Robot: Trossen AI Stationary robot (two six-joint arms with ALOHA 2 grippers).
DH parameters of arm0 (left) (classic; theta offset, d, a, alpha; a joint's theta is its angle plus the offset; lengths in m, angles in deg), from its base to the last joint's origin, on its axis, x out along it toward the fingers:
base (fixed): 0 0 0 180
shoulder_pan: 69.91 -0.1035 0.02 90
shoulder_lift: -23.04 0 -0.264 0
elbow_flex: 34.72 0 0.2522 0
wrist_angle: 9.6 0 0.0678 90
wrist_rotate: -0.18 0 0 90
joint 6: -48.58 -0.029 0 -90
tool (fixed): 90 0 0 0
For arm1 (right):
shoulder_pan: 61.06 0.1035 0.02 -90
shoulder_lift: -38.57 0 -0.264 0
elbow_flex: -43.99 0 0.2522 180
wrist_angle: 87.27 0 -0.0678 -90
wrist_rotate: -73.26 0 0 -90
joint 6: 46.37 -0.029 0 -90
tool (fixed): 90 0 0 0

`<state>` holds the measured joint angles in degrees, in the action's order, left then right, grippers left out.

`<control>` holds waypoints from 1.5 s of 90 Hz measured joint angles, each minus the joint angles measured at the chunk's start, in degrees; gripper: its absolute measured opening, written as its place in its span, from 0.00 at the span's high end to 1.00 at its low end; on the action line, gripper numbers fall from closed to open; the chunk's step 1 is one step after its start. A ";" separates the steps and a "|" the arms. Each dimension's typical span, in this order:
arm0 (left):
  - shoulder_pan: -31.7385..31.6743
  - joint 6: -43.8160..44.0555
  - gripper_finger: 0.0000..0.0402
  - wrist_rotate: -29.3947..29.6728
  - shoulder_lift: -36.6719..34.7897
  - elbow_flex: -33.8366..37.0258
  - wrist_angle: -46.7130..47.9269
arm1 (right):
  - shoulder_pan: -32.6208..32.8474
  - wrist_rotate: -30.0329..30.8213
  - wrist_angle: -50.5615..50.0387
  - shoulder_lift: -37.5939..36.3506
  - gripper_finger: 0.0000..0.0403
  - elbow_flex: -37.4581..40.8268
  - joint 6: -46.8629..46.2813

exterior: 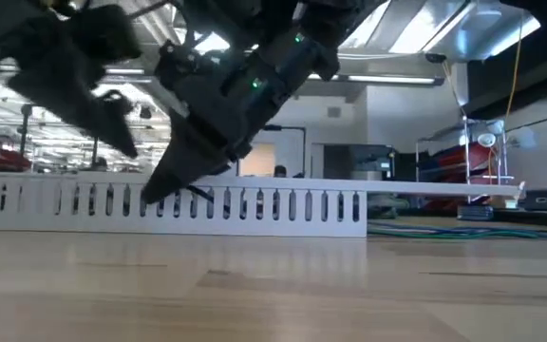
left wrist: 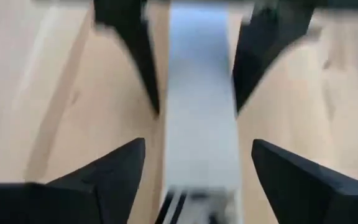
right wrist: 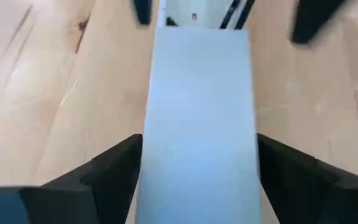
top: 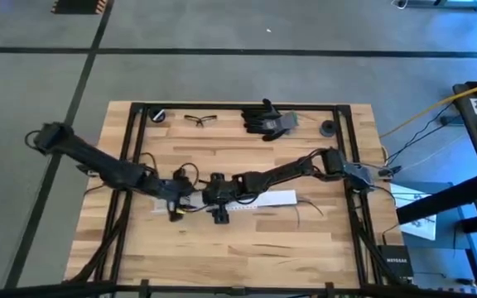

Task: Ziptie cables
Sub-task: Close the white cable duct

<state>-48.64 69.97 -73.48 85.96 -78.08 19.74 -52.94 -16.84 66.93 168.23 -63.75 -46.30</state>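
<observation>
table [top: 247, 248] – pale wood, matt | slotted strip [exterior: 254, 204] – white plastic, smooth

The high view looks straight down on the whole wooden table [top: 247, 240]; the low view looks level across it. Both wrist views sit close above the white perforated strip [right wrist: 197, 124] — shared by all four.

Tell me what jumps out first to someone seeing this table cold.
Both dark arms meet mid-table over a long white slotted strip, the left gripper and right gripper close together, each with open jaws straddling the strip. Thin loose cables lie off the strip's right end. Along the far edge sit safety glasses and black gloves.
</observation>
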 joint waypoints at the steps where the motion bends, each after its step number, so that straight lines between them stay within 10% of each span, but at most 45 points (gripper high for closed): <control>1: 0.33 0.34 0.30 0.56 -0.45 0.02 0.89 | 0.00 0.00 0.12 0.00 0.30 -0.04 0.00; 49: 6.52 6.50 0.30 3.17 -5.60 14.65 -12.80 | 0.11 0.09 1.53 0.52 0.29 -0.04 -1.79; 135: 7.20 21.53 0.30 -12.61 -6.34 9.45 -10.77 | 0.26 1.34 1.42 0.35 0.29 -0.10 -1.64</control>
<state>-41.44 91.50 -86.09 79.62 -68.63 8.97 -52.68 -15.50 68.36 168.58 -63.85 -47.93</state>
